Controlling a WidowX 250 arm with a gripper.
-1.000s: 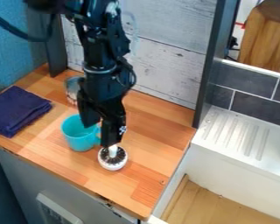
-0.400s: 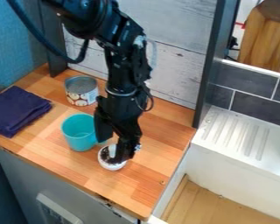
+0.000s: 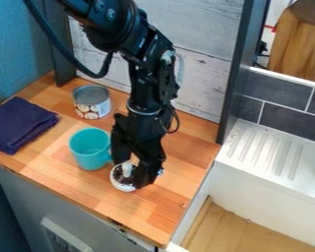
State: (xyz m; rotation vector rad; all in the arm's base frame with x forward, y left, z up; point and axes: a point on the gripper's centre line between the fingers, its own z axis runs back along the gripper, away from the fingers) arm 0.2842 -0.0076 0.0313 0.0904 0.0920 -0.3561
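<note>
The black gripper hangs low over the wooden counter with its fingers spread open. Between and slightly in front of them stands the upright white stem of a small round white object with a dark, bristly-looking top. One finger is behind the stem and the other reaches down along the object's right side, partly hiding it; whether it touches cannot be told. Just left of the gripper is a turquoise mug, upright, its handle side partly behind the left finger.
A metal can with a printed label stands behind the mug near the back wall. A folded dark blue cloth lies at the counter's left. To the right are a dark upright post and a white sink with a ridged drainboard.
The gripper has moved right and lower, from above the stem to around the white object. The arm has uncovered the can. The mug and the white object have stayed in place.
</note>
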